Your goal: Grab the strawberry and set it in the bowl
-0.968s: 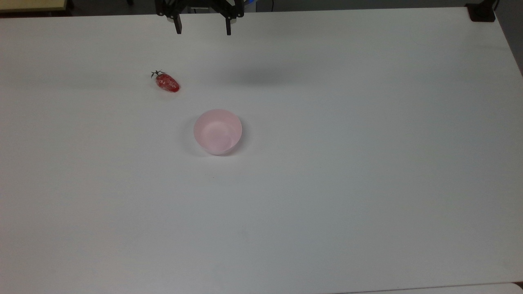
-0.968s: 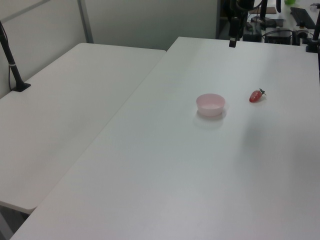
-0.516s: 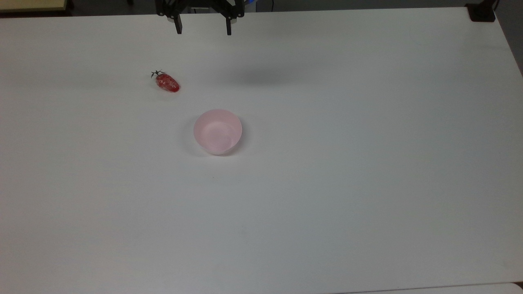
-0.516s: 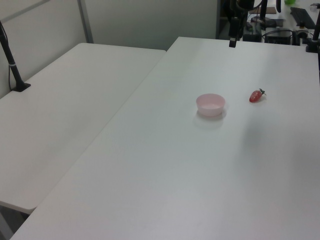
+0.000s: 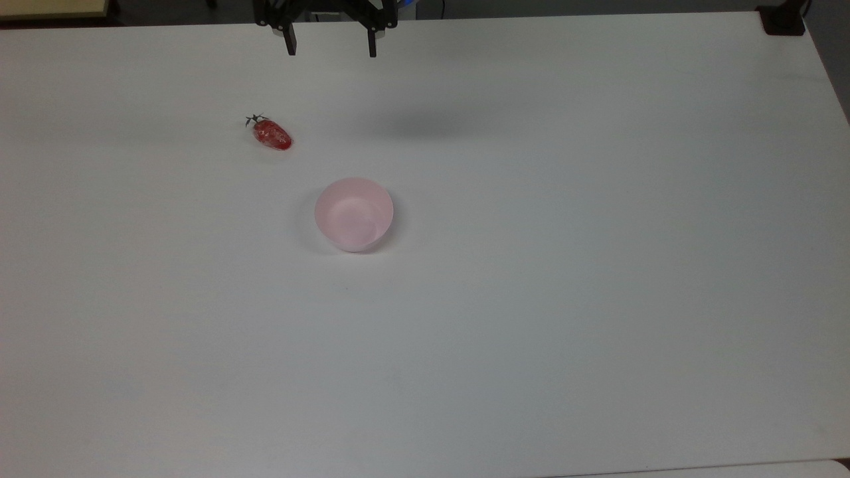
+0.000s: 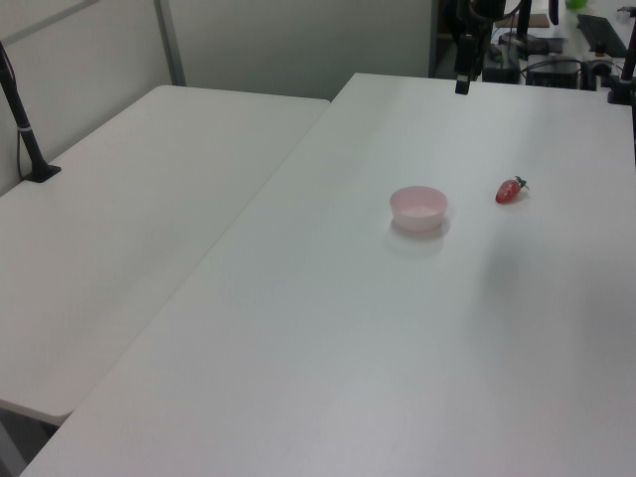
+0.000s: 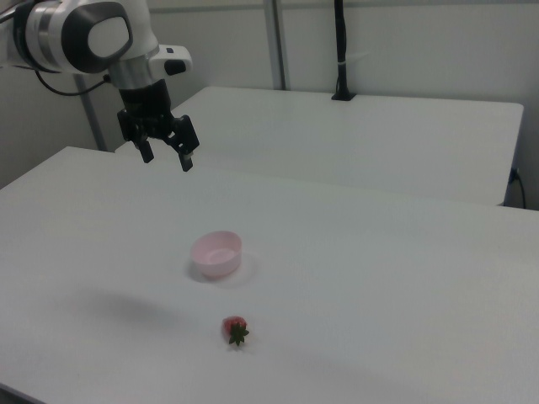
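The strawberry (image 5: 271, 135), glossy red with pale speckles and a dark green stem, lies on its side at the top view's upper left. The bowl (image 5: 354, 214), small, round, pale pink, stands upright and empty near centre, apart from the strawberry.

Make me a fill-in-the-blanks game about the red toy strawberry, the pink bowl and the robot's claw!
1. The small glossy red toy strawberry lies on the white ____.
2. The round pale pink bowl has ____ inside it.
3. The black two-finger gripper hangs in the air with its fingers ____.
4. In the top view, the strawberry is to the ____ of the bowl.

Missing words: table; nothing; open; left
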`<state>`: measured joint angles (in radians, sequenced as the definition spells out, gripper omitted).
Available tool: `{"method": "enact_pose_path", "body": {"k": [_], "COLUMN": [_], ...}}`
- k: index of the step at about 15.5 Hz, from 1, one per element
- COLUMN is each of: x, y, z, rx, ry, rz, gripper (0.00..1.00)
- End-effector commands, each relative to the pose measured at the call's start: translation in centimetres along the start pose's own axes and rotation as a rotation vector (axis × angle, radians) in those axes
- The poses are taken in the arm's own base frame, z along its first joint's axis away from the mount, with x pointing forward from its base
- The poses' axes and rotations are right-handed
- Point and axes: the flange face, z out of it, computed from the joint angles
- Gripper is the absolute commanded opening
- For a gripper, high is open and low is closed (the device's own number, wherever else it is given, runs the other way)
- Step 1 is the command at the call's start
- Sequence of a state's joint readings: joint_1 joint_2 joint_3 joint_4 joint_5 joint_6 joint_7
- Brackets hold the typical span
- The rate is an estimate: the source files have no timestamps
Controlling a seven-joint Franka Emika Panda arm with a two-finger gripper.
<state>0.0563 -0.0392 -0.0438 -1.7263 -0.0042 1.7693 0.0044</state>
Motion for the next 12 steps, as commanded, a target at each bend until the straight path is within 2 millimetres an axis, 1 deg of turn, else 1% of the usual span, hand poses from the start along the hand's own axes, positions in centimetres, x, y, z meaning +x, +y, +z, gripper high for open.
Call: {"method": "enact_pose_path", "body": {"k": [1,5,8,10,12], "x": [-0.3,-0.3,-0.6,-1.1,-1.9], "y": [-0.7,-0.7,0.3,1.0,2.5], "z": [-0.6,-0.5,-0.7,-0.5,-0.1], "rx": [0.02,0.019,0.006,0.0,-0.012], "ry": [-0.012,-0.015,-0.021,-0.067,-0.129], "rz": [-0.004,-0.013,-0.029,-0.128,-0.255], "gripper": [1.0,1.0,1.0,1.0,1.0]}}
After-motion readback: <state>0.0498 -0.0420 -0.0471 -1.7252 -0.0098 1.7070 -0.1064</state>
